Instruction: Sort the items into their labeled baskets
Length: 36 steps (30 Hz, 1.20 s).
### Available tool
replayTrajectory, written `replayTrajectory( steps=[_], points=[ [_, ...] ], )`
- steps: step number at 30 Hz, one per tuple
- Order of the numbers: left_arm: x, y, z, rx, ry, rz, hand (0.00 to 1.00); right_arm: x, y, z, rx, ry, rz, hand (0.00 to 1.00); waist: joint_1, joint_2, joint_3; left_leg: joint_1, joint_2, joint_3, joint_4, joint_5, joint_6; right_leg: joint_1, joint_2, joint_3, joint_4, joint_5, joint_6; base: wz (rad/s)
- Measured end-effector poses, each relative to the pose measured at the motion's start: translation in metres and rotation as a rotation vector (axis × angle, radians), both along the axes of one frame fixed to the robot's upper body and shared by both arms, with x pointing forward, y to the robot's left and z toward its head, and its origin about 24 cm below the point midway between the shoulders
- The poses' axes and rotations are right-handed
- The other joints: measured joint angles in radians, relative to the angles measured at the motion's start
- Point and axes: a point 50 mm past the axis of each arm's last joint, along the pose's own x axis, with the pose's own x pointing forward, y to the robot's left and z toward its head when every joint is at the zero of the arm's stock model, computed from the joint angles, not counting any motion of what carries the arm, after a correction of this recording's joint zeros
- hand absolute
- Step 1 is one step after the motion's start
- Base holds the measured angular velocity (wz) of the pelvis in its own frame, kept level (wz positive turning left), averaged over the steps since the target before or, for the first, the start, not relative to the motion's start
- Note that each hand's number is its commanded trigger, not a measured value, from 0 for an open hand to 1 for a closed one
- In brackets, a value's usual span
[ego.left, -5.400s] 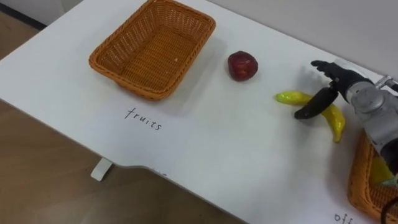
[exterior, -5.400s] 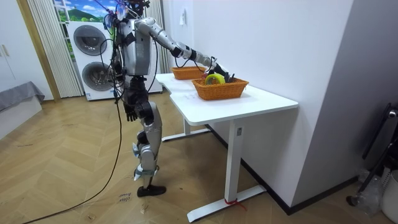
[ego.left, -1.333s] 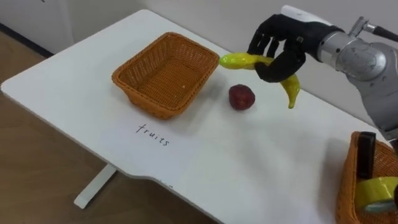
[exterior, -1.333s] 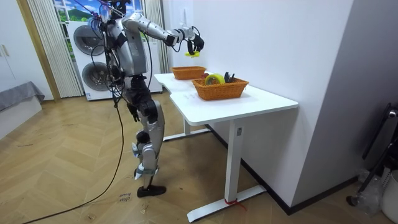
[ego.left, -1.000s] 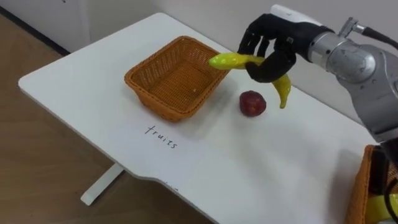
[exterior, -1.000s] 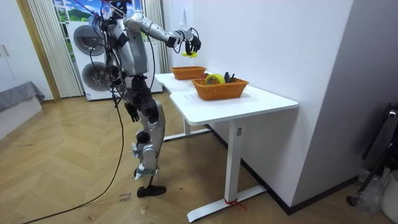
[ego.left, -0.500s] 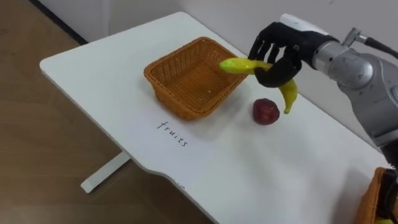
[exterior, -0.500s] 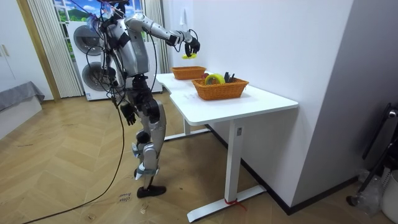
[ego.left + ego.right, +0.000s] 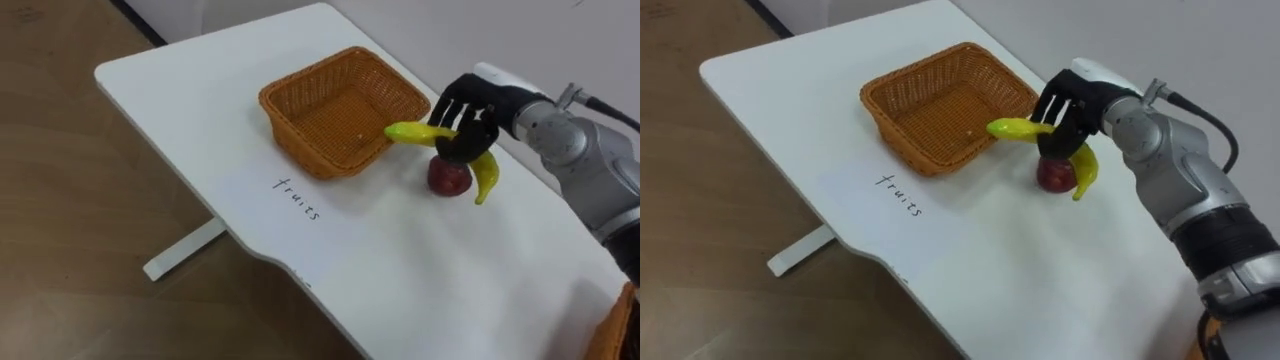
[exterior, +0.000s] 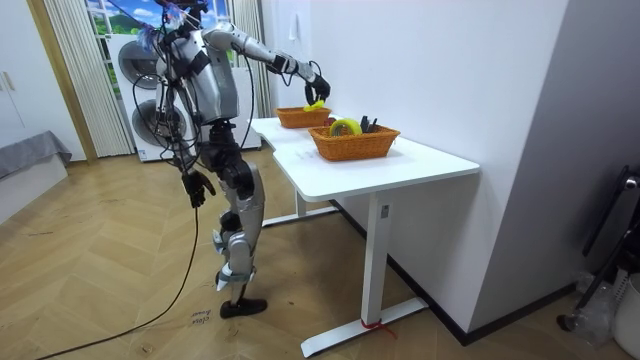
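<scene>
Right hand [image 9: 470, 110] is gripping the banana [image 9: 410, 131] just over the apple [image 9: 448, 180], beside the basket [image 9: 295, 140]. Next, I'm guessing: swinging it over the rim, letting go.

A basket [image 9: 296, 141] sits on the table [image 9: 190, 100], toward its back edge. A written word [image 9: 297, 198] is on the table just in front of the basket. An apple [image 9: 448, 179] lies on the table near the basket's right side, not touching it. The right hand [image 9: 476, 108] is above the apple, with its fingers wrapped round a banana [image 9: 410, 131]. One end of the banana pokes over the basket's right edge, and the other end hangs down beside the apple. In the room view, a second basket [image 10: 355, 143] sits on the same table, to the room view's right of the first. The robot stands by the table on the room view's left, and its left hand [image 10: 198, 186] hangs by its leg, lower than the table top.
</scene>
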Motion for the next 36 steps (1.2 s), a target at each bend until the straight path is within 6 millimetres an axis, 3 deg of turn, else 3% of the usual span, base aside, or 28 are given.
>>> replayTrajectory(
  steps=[10, 12, 23, 36],
  points=[
    [0.000, -0.001, 0.000, 0.000, 0.012, -0.027, 0.00, 0.004, -0.002, 0.010, -0.058, -0.111, -0.034, 1.00, -0.003, -0.002, 0.0040, -0.044, 0.001, 0.002, 0.014, -0.001, -0.001, -0.037, 0.002, 0.000, 0.001, 0.001, -0.001, 0.00],
    [0.000, -0.001, 0.000, 0.000, 0.014, -0.026, 0.00, 0.005, -0.003, 0.012, -0.086, -0.134, -0.040, 1.00, -0.002, -0.002, 0.0077, -0.046, 0.000, 0.000, 0.014, -0.001, 0.000, -0.039, 0.002, 0.000, 0.001, 0.001, -0.002, 0.00],
    [0.001, 0.000, 0.000, 0.006, 0.014, -0.024, 0.00, 0.006, -0.004, 0.019, -0.143, -0.205, -0.071, 1.00, -0.002, -0.004, 0.0064, -0.061, 0.000, 0.002, 0.015, -0.004, 0.001, -0.056, 0.002, -0.001, -0.001, 0.001, -0.002, 0.00],
    [0.004, 0.001, 0.002, 0.040, 0.000, -0.011, 0.00, 0.008, 0.008, 0.043, -0.232, -0.352, -0.038, 1.00, 0.008, -0.003, 0.0067, -0.057, 0.001, -0.004, 0.017, -0.004, -0.001, -0.051, 0.005, 0.001, -0.002, 0.001, -0.002, 0.01]
  ],
)
